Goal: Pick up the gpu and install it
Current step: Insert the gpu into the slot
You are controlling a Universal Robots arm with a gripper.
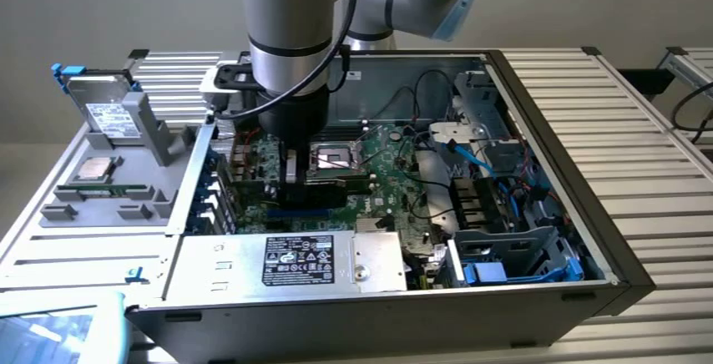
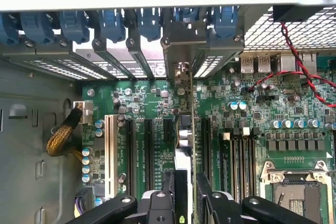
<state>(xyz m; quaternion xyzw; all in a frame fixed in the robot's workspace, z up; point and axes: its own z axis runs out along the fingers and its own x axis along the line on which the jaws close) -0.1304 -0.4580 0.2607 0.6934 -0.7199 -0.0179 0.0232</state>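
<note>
Black pincer point(image 2: 186, 195) part-closed on gpu point(image 2: 185, 135), edge-on above mobo point(image 2: 252, 124) slots.

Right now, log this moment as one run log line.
gripper: shut on gpu | gpu: edge-on, upright over motherboard expansion slots | location: inside open computer case | seated: cannot tell

I see gpu point(image 2: 185, 145) edge-on: thin green card, standing upright, silver end bracket point(image 2: 181, 51) at case's rear slot row. Card sits over motherboard point(image 2: 252, 124) expansion slots.
</note>
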